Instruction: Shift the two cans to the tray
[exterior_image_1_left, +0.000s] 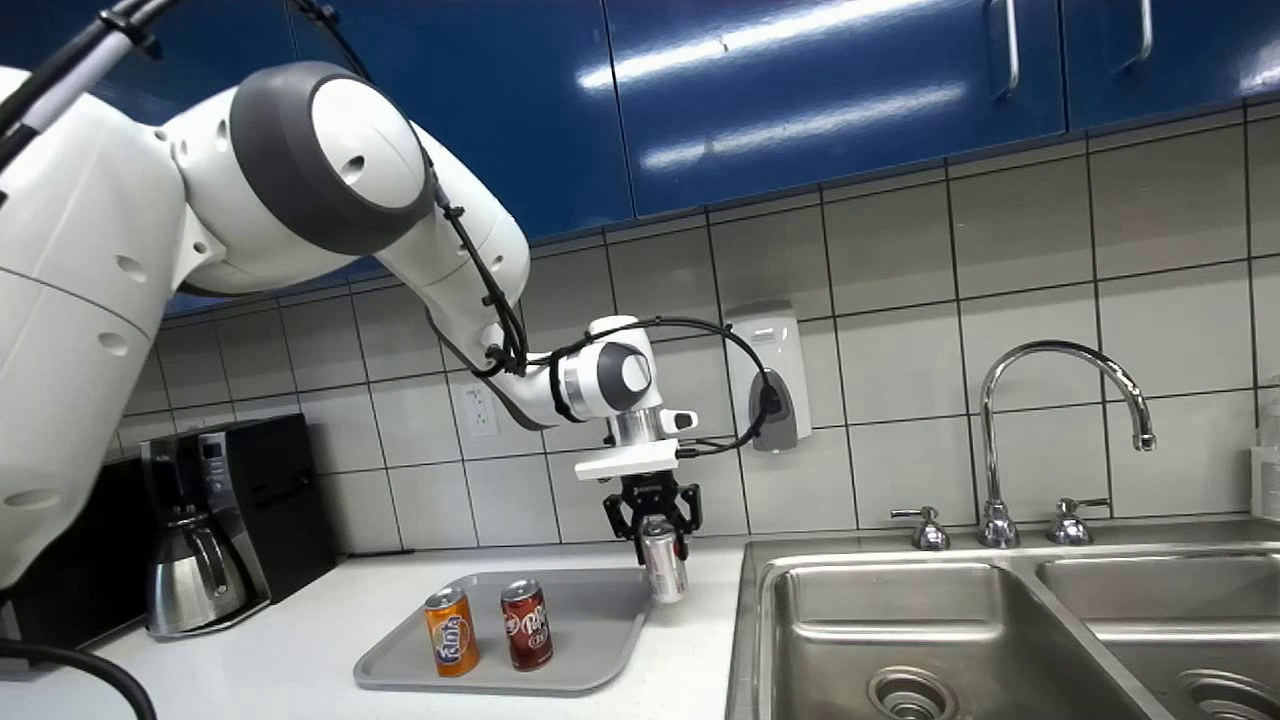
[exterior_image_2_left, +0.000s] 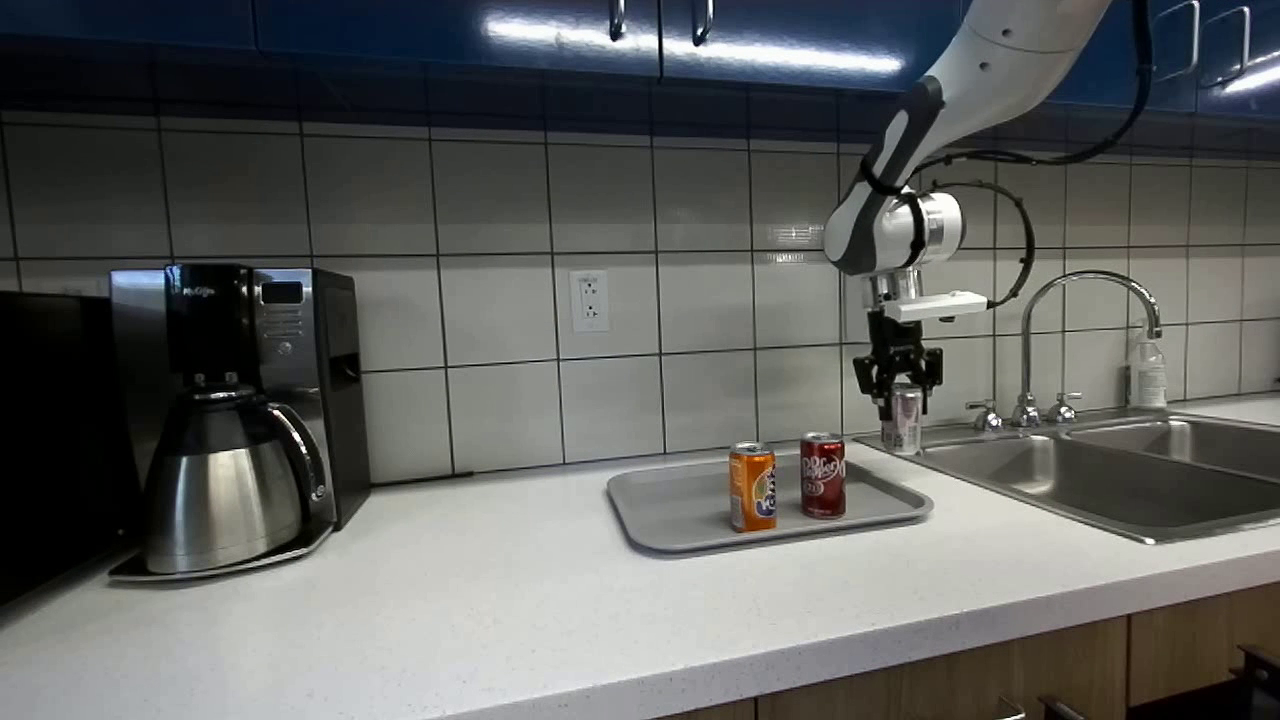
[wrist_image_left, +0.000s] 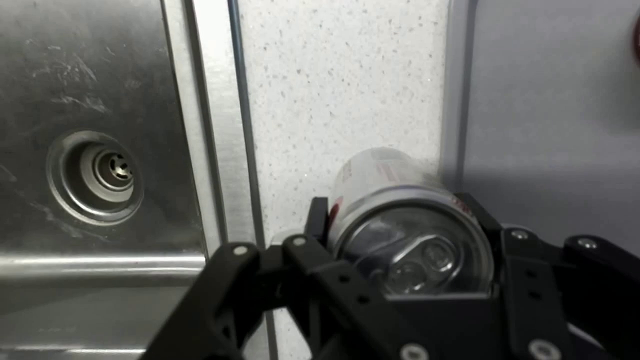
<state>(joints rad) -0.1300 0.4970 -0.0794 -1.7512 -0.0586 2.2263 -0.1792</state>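
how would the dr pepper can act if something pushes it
The Dr Pepper can stands upright and taller than wide, so a high push would likely tip it. Its round side suggests it could roll once down, though the low-rimmed tray might stop it. Its wall looks smooth, so it may be slippery.

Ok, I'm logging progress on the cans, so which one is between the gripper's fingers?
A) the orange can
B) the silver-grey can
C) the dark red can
B: the wrist view shows the gripper with a finger on either side of the silver-grey can, while the dark red can and orange can stand on the tray.
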